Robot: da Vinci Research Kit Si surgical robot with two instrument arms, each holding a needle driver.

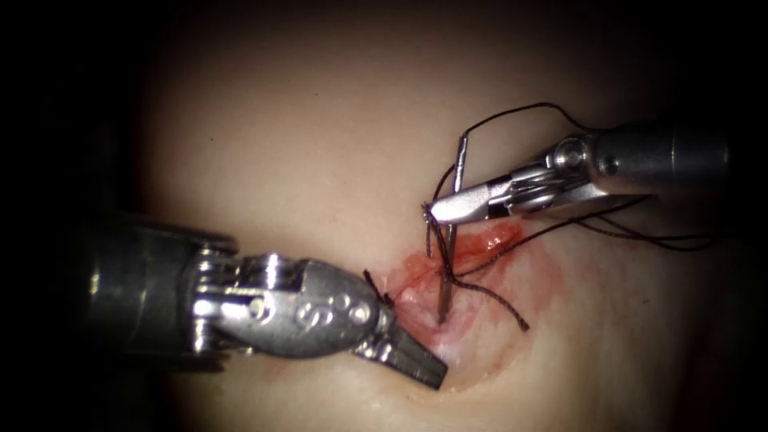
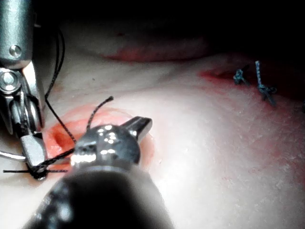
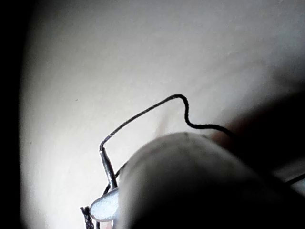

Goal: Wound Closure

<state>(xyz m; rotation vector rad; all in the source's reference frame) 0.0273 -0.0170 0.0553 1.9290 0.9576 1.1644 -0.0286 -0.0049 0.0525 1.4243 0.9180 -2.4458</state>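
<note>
My right tool, entering from the frame's right, is clamped on the needle partway along its curve. Needle stands near upright at frame centre, tip sunk in the cut in the tissue. Thread loops above. My left tool, lower centre, jaws together, holds nothing.

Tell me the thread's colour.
The thread is black, clearest in the endoscope view against the tissue.
</note>
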